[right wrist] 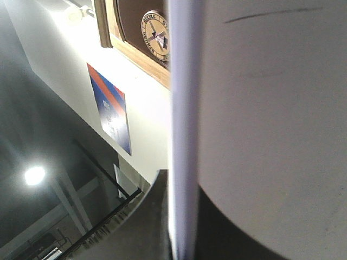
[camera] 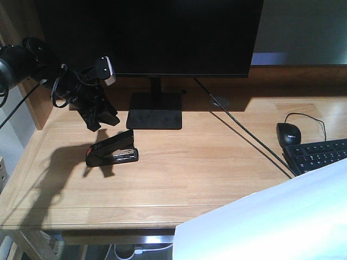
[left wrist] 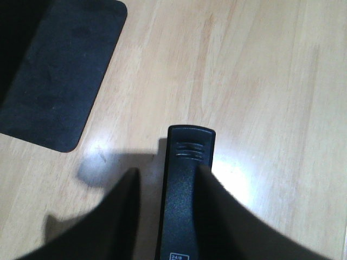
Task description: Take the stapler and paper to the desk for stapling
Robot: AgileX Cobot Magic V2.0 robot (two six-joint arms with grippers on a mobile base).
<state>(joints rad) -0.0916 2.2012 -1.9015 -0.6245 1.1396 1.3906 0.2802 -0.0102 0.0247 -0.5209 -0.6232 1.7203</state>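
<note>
Front-facing view: black stapler (camera: 112, 151), silver magazine, flat on desk (camera: 190, 179). Left gripper (camera: 102, 123) released; right gripper (right wrist: 181, 184) clamps white paper (camera: 271, 227).

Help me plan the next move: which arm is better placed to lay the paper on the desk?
Right: the right gripper pinches the paper above the desk's front right corner. The left gripper is above the stapler.

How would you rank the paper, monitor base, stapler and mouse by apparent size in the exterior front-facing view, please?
Largest to smallest:
1. paper, though it is nearest the camera, which enlarges it
2. monitor base
3. stapler
4. mouse
</note>
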